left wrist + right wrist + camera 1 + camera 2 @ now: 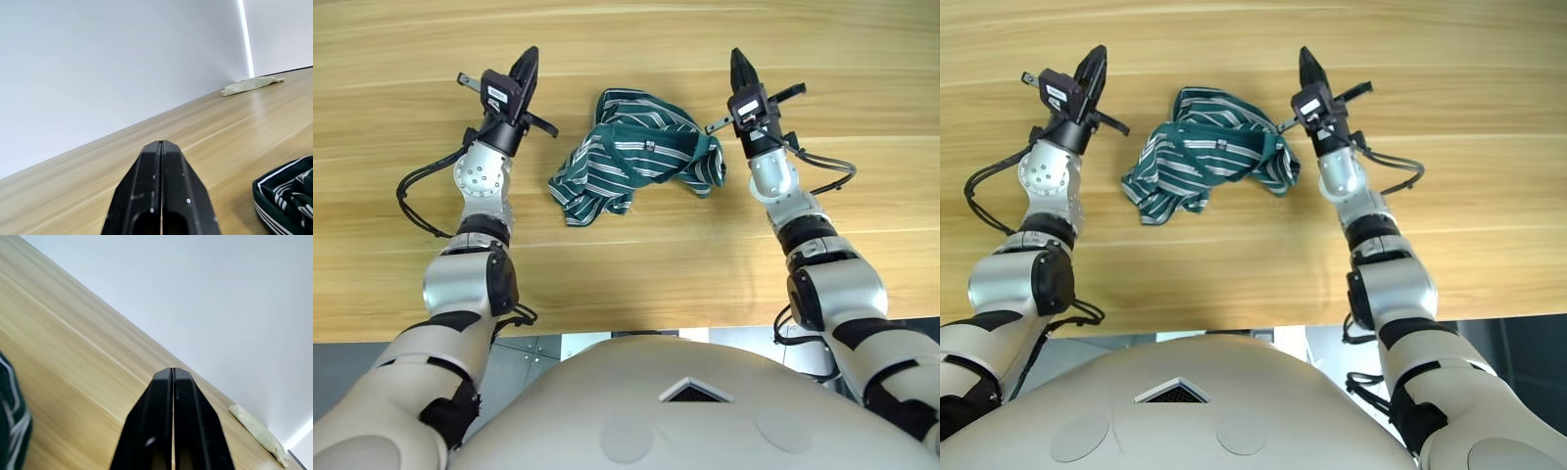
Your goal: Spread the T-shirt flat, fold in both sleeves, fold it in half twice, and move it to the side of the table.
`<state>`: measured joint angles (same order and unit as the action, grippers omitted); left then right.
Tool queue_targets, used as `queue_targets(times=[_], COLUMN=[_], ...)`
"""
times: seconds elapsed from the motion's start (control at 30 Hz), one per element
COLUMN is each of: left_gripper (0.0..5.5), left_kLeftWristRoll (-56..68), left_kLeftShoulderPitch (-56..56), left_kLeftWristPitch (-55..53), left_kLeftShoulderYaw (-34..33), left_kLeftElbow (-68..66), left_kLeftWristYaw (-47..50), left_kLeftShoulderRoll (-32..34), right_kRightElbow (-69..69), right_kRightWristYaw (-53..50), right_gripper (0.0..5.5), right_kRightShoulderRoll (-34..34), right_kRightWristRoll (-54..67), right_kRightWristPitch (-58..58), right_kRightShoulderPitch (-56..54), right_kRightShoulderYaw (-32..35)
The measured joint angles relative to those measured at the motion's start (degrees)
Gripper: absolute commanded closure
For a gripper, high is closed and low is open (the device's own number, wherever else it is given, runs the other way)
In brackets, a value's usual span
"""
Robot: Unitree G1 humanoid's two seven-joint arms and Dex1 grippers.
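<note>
Wood-grain table, pale planks running side to side. Near edge sits close to the robot, with a wide strip of bare wood between that edge and the cloth.

T-shirt: dark green with white stripes, crumpled in a heap at mid-table, not spread. Folds are bunched; sleeves can't be told apart from the body. It lies between the two arms.

Left gripper: left of the heap and apart from it, with bare wood between. Fingers pressed together to a single point, holding nothing. The left wrist view confirms this: the two black fingers meet with only a seam between them, and a corner of the striped cloth lies off to one side.

Right gripper: on the heap's right side, closer to the cloth than the left one, its tip apart from it. Fingers likewise closed flat against each other, nothing between them.

Beyond both tips: open wood on to the far edge.

Far edge meets a plain white wall. A pale crumpled bundle lies along that edge, well apart from the shirt.
</note>
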<state>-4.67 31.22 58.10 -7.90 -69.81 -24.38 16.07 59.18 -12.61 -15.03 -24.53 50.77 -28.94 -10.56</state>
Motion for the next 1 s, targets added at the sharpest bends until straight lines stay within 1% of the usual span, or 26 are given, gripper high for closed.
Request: queue_targets(times=[0.07, 0.1, 0.2, 0.3, 0.4, 0.5, 0.7, 0.73, 0.77, 0.83, 0.87, 0.9, 0.93, 1.0], left_gripper=[5.5, 5.5, 5.5, 5.5, 5.5, 5.5, 5.5, 5.5, 5.5, 5.5, 5.5, 5.5, 5.5, 5.5], left_kLeftWristRoll=[-2.85, -4.31, -5.16, -0.36, 7.11, 13.14, 15.57, 14.74, 12.65, 11.07, 11.18, 11.78, 12.0, 11.01], left_kLeftShoulderPitch=[-0.97, -2.34, -7.36, -11.73, -15.92, -19.56, -25.85, -26.41, -26.71, -26.8, -26.07, -24.07, -20.99, -15.79], left_kLeftWristPitch=[1.47, 3.22, 7.18, 9.29, 7.58, 3.46, -2.54, -2.65, -2.47, -2.36, -2.51, -3.48, -3.7, -3.55], left_kLeftShoulderYaw=[2.54, 4.31, 8.46, 12.23, 14.4, 14.91, 14.77, 14.95, 15.4, 15.44, 15.16, 13.53, 11.24, 8.38], left_kLeftElbow=[0.89, 1.89, 5.17, 12.59, 21.93, 32.45, 47.21, 47.54, 46.86, 44.64, 43.73, 42.37, 40.65, 36.19], left_kLeftWristYaw=[1.58, 1.51, -1.32, -7.77, -13.15, -16.29, -19.62, -20.02, -20.14, -20.05, -19.87, -18.56, -15.98, -10.66], left_kLeftShoulderRoll=[0.47, 0.61, 0.16, 0.22, 2.0, 6.28, 14.77, 15.62, 16.33, 16.84, 16.75, 16.36, 16.12, 14.89], right_kRightElbow=[-4.06, -7.46, -16.13, -25.45, -31.2, -32.51, -33.14, -34.56, -37.8, -43.7, -47.2, -51.09, -52.82, -52.46], right_kRightWristYaw=[4.44, 8.27, 18.62, 29.55, 36.36, 37.51, 35.8, 36.48, 38.48, 41.08, 41.6, 41.75, 41.66, 41.35], right_gripper=[5.46, 5.46, 5.46, 5.46, 5.46, 5.46, 5.46, 5.46, 5.46, 5.46, 5.46, 5.46, 5.46, 5.46], right_kRightShoulderRoll=[-1.0, -2.43, -7.17, -13.18, -17.76, -18.97, -19.42, -19.94, -21.56, -24.63, -25.52, -26.13, -25.94, -23.67], right_kRightWristRoll=[0.1, 0.38, 2.29, 6.2, 8.11, 4.98, 1.75, 2.42, 5.69, 14.26, 18.67, 23.27, 25.0, 24.11], right_kRightWristPitch=[2.45, 4.67, 7.98, 9.42, 8.23, 5.64, 3.38, 2.31, 1.53, 1.74, 1.78, 1.6, 0.66, -2.28], right_kRightShoulderPitch=[2.53, 4.86, 12.12, 18.7, 22.79, 23.51, 23.04, 23.74, 25.16, 29.09, 29.3, 28.83, 27.24, 24.75], right_kRightShoulderYaw=[-2.26, -4.07, -8.68, -13.56, -16.12, -16.94, -17.18, -17.13, -16.98, -16.85, -15.98, -14.0, -12.24, -10.87])
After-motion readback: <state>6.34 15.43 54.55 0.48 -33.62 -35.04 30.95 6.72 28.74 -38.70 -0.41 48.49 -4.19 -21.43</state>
